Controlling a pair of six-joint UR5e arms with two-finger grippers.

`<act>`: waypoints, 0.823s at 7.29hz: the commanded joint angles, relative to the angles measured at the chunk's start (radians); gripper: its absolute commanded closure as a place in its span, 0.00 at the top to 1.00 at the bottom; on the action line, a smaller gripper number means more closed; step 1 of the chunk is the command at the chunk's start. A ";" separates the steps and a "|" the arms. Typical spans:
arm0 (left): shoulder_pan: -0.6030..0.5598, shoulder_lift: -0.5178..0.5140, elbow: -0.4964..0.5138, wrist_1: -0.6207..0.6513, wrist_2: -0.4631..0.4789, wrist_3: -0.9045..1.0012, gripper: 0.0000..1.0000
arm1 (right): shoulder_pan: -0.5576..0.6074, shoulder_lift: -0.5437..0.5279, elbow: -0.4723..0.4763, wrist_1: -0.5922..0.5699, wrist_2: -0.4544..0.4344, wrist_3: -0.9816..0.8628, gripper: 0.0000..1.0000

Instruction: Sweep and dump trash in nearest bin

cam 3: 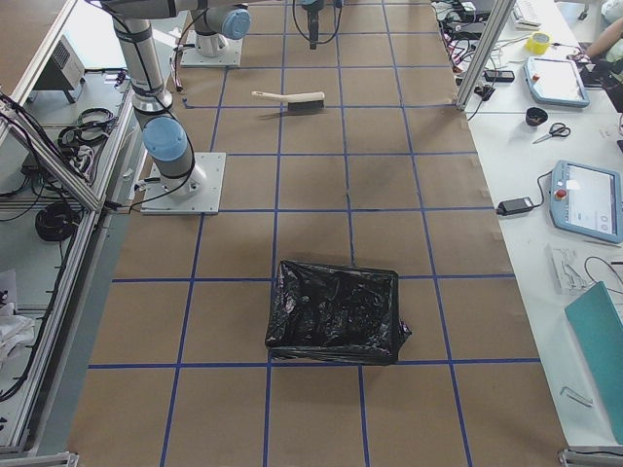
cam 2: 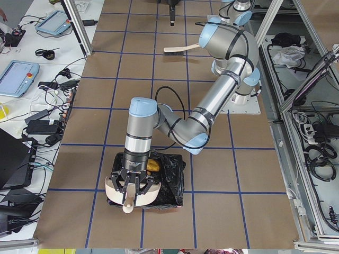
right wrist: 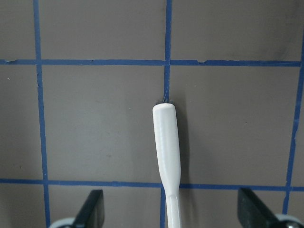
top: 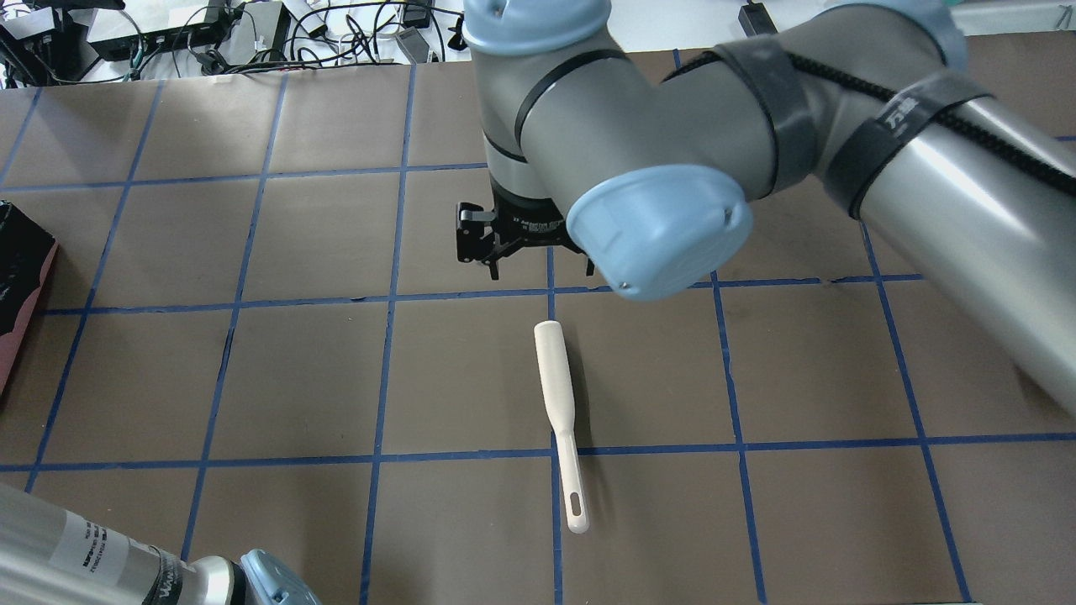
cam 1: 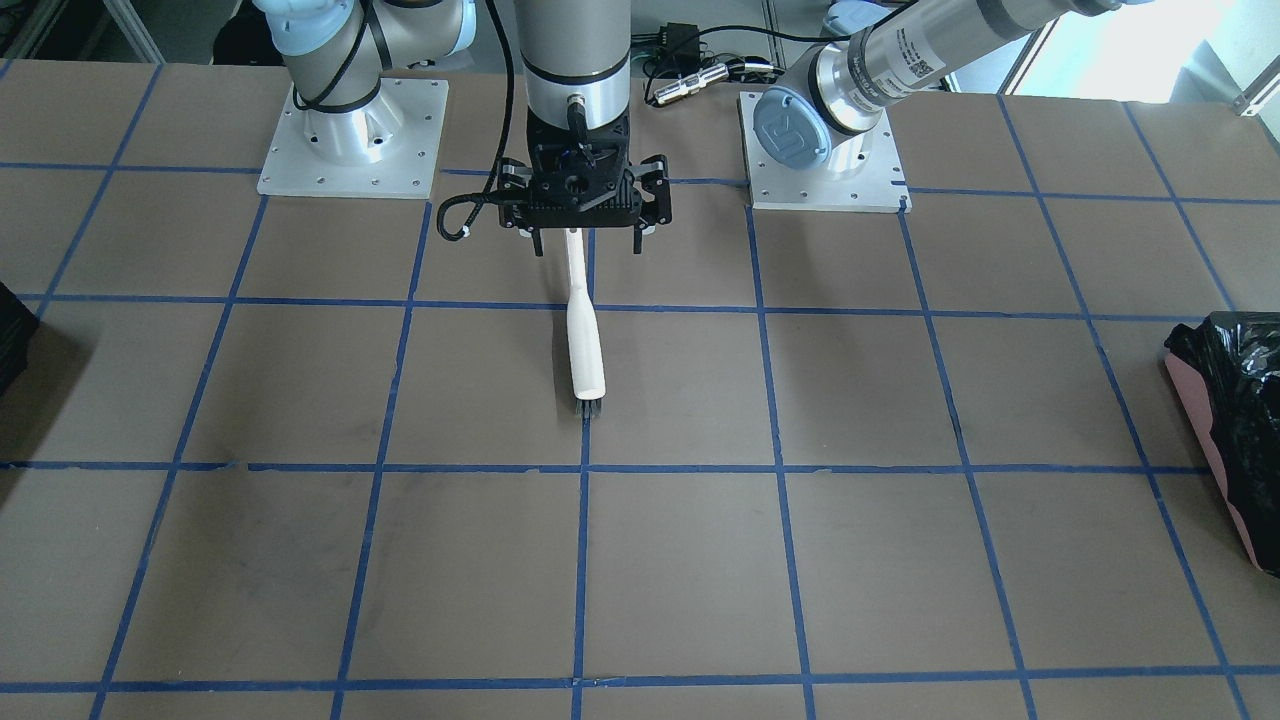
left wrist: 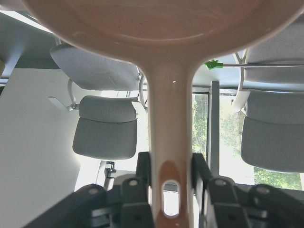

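White dustpan (left wrist: 166, 109) clamped in L pincer (left wrist: 171, 171) over bin (cam 2: 170, 179); R pincer (cam 1: 587, 245) downward, apart, above brush (cam 1: 585, 350).

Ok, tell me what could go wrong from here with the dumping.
1. The left pincer holds the dustpan at the bin edge, seemingly partly past its rim, so scraps may spill outside.
2. The golden-brown piece lies inside the bin, away from that rim.
3. The right pincer hangs open high above the brush. A sideways move would pass well above it.
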 commanded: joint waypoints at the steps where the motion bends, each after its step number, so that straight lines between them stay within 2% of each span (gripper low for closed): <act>1: -0.005 0.023 0.068 -0.070 -0.049 -0.015 0.00 | -0.144 -0.063 -0.046 0.116 -0.003 -0.155 1.00; 2: -0.008 0.043 0.094 -0.157 -0.065 -0.017 0.00 | -0.237 -0.109 -0.038 0.149 -0.003 -0.267 0.99; 3: -0.014 0.064 0.096 -0.238 -0.135 -0.048 0.00 | -0.288 -0.154 -0.009 0.163 -0.004 -0.345 0.99; 5: -0.018 0.066 0.069 -0.383 -0.283 -0.197 0.00 | -0.296 -0.246 0.099 0.087 -0.003 -0.339 1.00; 6: -0.050 0.075 0.052 -0.411 -0.316 -0.240 0.00 | -0.301 -0.243 0.101 0.044 -0.009 -0.351 1.00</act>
